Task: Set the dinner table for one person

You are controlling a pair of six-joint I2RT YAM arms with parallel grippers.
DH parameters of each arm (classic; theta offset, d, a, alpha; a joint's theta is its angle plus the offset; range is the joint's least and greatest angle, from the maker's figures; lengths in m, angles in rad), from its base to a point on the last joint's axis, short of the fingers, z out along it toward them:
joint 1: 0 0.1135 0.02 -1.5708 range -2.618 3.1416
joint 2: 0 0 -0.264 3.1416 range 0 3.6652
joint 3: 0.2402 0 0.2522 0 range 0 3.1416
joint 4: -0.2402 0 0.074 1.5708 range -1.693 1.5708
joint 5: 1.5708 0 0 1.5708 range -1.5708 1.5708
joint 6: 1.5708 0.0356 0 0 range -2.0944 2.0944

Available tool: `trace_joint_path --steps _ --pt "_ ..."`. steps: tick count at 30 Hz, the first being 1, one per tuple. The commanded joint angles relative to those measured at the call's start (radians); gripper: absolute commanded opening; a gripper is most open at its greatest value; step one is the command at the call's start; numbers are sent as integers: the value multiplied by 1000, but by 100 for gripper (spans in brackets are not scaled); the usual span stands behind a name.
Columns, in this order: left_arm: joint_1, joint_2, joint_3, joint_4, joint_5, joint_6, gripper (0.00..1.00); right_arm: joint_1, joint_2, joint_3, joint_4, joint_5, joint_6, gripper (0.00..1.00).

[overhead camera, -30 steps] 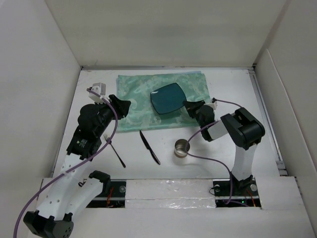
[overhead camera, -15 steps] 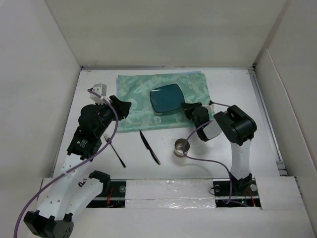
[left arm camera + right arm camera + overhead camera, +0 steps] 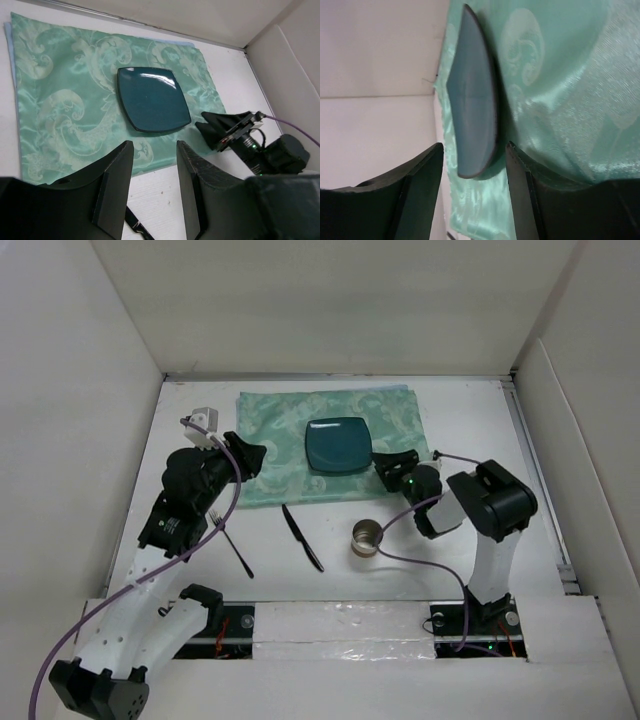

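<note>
Your right pincer (image 3: 393, 464) is spread and holds nothing. A second ago it was at the right corner of the plate (image 3: 337, 445), which sat skewed. The plate now lies flat and square on the mat (image 3: 270, 430), and the pincer sits just off its near right corner. By my reading the plate is placed.

Your left pincer (image 3: 245, 455) is spread too, empty, over the mat's left edge. The fork (image 3: 230, 537), knife (image 3: 302, 537) and cup (image 3: 367, 537) lie on the bare bench (image 3: 460, 420), which spans the whole floor under everything; none is beside the plate yet.

Your right wrist view shows the plate only edge-on, so clearance is hard to judge there. The left wrist view shows a sliver of mat between the plate and the right pincer. The cup's inside is too small to read.
</note>
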Motion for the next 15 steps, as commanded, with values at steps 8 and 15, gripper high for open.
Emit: trace_joint_path --steps 8,15 --pt "5 -19 46 -15 -43 8 34 -114 -373 52 -255 -244 -365 45" --pt "5 -87 9 -93 -23 41 0 -65 -793 221 -1051 -325 -977 0"
